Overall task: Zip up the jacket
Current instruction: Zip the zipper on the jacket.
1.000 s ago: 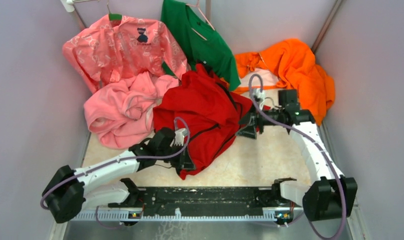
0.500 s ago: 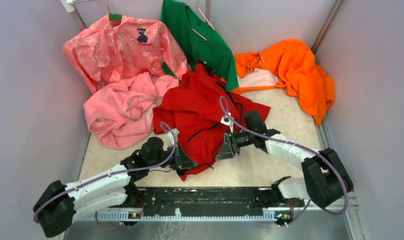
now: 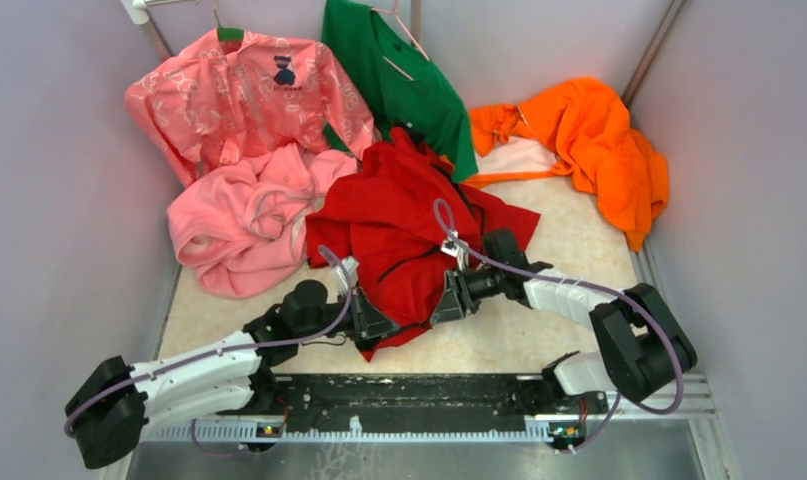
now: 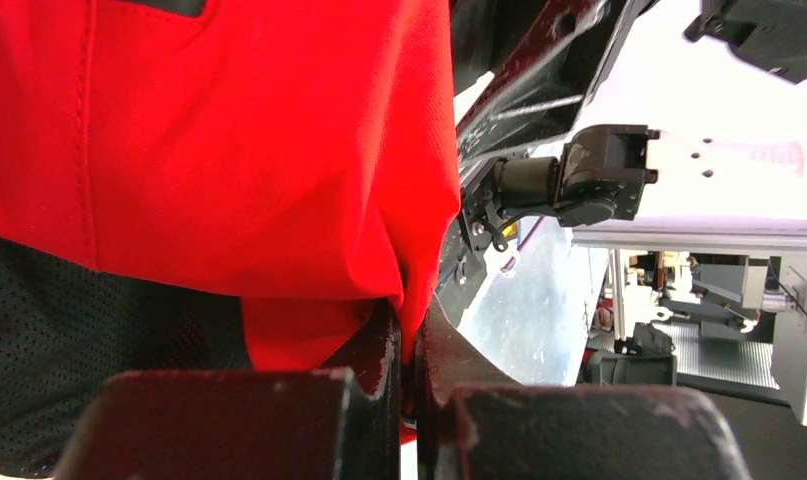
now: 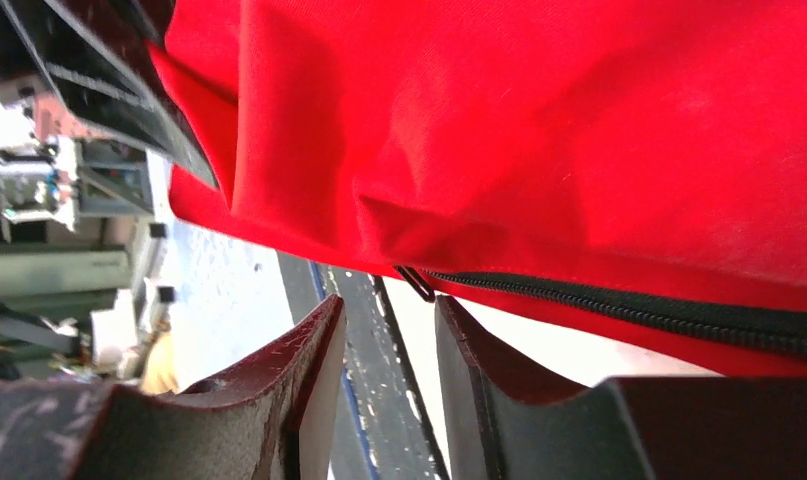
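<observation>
a thin, bright red jacket (image 3: 399, 235) lies crumpled in a heap at the middle of a pale, marbled beige counter (image 3: 549, 340), its smooth cloth folded over itself. to its left sits a soft, lumpy pink fleece garment (image 3: 244, 225), touching the jacket's edge. a patterned pink shirt (image 3: 244, 95) and a green top (image 3: 409, 85) hang at the back wall, and a rumpled orange garment (image 3: 599, 140) is piled in the far right corner. the overhead view shows both white and black arms reaching to the jacket's near edge, with the left tool (image 3: 372, 325) at the lowest hem and the right tool (image 3: 447, 300) close beside it on the right. it does not show how their fingers stand. the left wrist view does: the left tool's dark, scuffed fingers (image 4: 379, 350) are pressed together, pinching a hanging fold of the red cloth, and black mesh lining (image 4: 69, 360) shows beneath a stitched hem. in the right wrist view the right tool's fingers (image 5: 314, 340) are parted by a narrow gap with nothing between them, their tips just under the jacket's edge. there a zipper (image 5: 629, 310) of fine black teeth runs along the red fabric, and a small dark pull (image 5: 415, 282) sits right above the gap. whether the tips touch the cloth cannot be told.
</observation>
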`<state>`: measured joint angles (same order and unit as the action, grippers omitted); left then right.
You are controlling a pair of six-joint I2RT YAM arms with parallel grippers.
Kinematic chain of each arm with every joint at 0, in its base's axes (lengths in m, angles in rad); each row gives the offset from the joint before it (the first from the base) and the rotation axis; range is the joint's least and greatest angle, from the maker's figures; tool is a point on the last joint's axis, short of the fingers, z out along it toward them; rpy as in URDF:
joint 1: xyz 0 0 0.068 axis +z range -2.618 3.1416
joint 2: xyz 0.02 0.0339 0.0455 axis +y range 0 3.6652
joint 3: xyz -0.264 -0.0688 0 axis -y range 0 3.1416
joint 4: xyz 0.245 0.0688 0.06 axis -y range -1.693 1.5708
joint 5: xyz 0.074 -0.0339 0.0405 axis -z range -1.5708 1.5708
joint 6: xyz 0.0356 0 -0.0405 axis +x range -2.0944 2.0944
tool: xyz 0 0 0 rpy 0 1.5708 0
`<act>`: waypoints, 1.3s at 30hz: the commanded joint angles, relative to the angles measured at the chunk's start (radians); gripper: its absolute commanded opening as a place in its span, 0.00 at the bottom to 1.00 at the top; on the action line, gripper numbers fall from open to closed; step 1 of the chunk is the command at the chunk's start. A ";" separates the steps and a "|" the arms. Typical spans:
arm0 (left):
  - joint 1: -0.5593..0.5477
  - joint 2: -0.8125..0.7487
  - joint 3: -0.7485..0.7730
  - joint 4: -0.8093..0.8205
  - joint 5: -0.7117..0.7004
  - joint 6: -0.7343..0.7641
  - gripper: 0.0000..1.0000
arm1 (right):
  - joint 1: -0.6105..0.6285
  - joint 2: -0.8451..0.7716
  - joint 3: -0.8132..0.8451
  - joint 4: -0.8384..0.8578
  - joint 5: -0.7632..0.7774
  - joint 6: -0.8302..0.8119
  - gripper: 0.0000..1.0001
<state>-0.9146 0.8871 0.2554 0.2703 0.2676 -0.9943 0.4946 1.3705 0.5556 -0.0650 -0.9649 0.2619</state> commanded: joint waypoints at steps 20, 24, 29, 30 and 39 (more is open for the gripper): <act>-0.004 0.001 0.064 0.024 0.004 0.016 0.00 | 0.145 -0.036 -0.073 0.229 0.058 -0.247 0.47; -0.004 -0.009 0.058 0.030 -0.001 0.008 0.00 | 0.155 -0.025 -0.086 0.254 0.079 -0.212 0.47; -0.004 -0.017 0.054 0.040 -0.002 0.001 0.00 | 0.168 -0.007 -0.089 0.288 0.120 -0.172 0.43; -0.004 -0.015 0.054 0.042 0.001 0.000 0.00 | 0.172 -0.005 -0.089 0.291 0.131 -0.166 0.42; -0.004 -0.021 0.056 0.038 0.002 -0.004 0.00 | 0.176 -0.004 -0.088 0.343 0.110 -0.133 0.11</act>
<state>-0.9146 0.8867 0.2878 0.2691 0.2653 -0.9955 0.6525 1.3716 0.4644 0.2111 -0.8410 0.1261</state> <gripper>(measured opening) 0.027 0.169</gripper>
